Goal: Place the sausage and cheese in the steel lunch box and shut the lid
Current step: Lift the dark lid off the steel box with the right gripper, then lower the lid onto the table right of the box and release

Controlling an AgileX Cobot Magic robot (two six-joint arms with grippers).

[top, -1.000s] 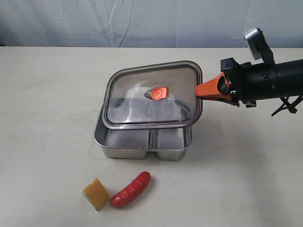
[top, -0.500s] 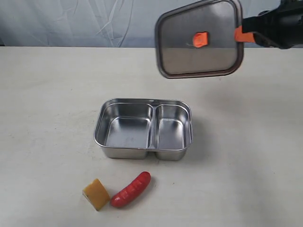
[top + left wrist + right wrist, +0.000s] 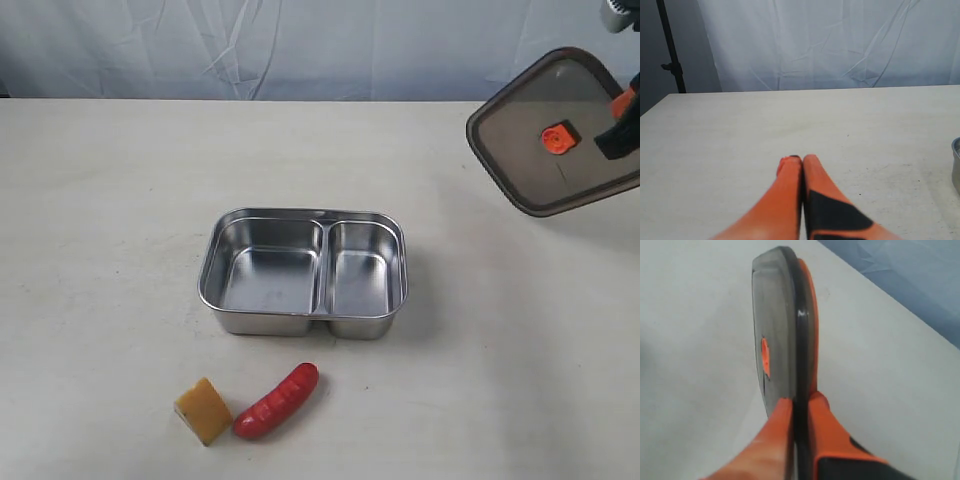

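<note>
Pale grey cloth (image 3: 300, 50) hangs behind the cream surface (image 3: 100, 200), and a black stand (image 3: 670, 50) rises against the cloth, well beyond the left fingers (image 3: 790, 195). Those fingers are pressed together with nothing between them, well above the surface. A sliver of the steel lunch box (image 3: 300, 323) shows apart from their tips.

The right fingers (image 3: 782, 432) pinch one edge of the lid (image 3: 520, 150), which hangs tilted in the air. It is dark, smoky and translucent, with an orange rim seal and a small orange centre tab (image 3: 560, 137).

The box sits uncovered, well apart from the right fingers and lower, toward the left arm's side. It is shiny, and its two compartments show bare steel. Farther still from the right fingers, on the surface near the box's front wall, lie the glossy red sausage (image 3: 277, 401) and, just beside it, the yellow-orange cheese (image 3: 203, 411) wedge.
</note>
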